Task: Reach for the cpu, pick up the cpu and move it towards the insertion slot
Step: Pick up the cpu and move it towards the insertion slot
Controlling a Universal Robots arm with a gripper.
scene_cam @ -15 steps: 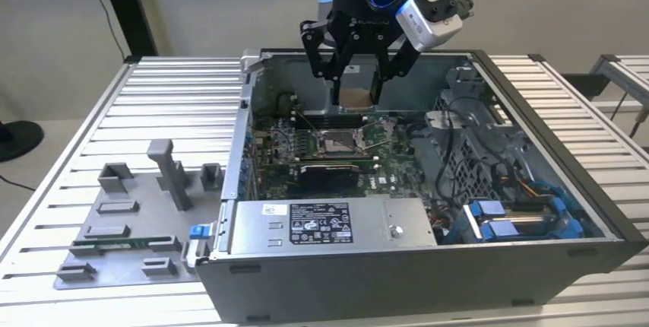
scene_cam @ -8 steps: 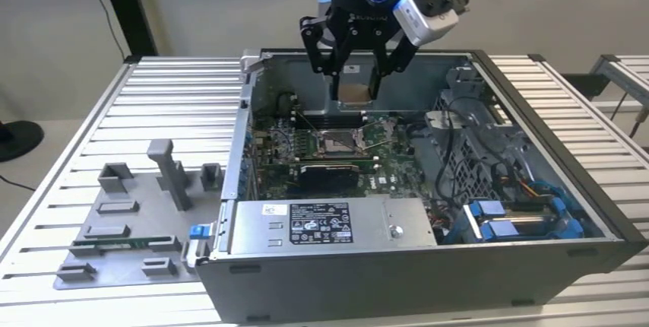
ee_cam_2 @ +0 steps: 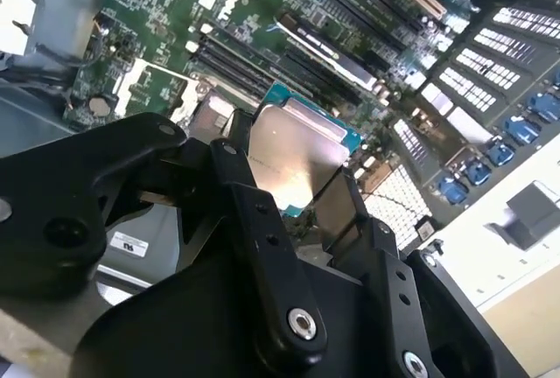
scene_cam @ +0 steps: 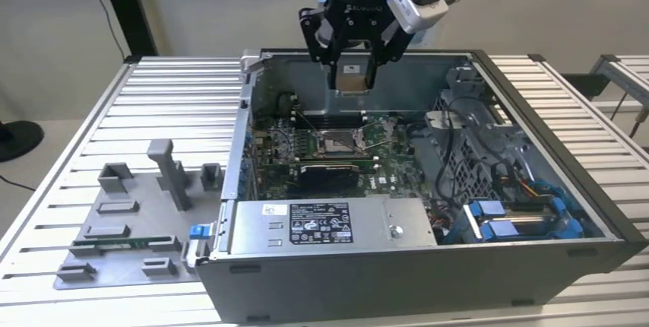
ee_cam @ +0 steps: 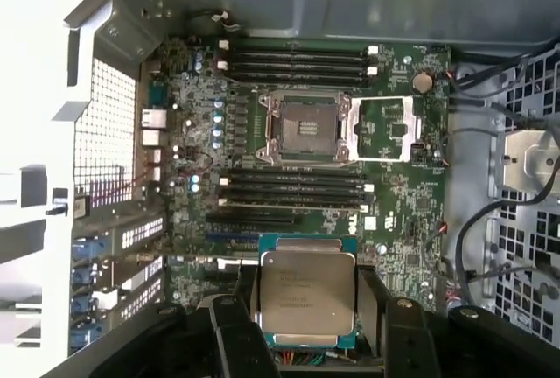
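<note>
My gripper point(ee_cam: 306, 330) has its fingers closed on the cpu point(ee_cam: 306, 297) by opposite edges, right for something light, stiff and fragile, above the insertion slot point(ee_cam: 308, 127).

A plain pale wall point(scene_cam: 203, 7) stood behind the work area in the exterior view, evenly lit, with a dark upright post point(scene_cam: 127, 7) and a thin black cable point(scene_cam: 102, 23) running down in front of it. The surface point(scene_cam: 172, 106) was made of ribbed silver metal slats. At the exterior view's left, a round black base point(scene_cam: 15, 141) rested on the pale floor point(scene_cam: 41, 182).
</note>
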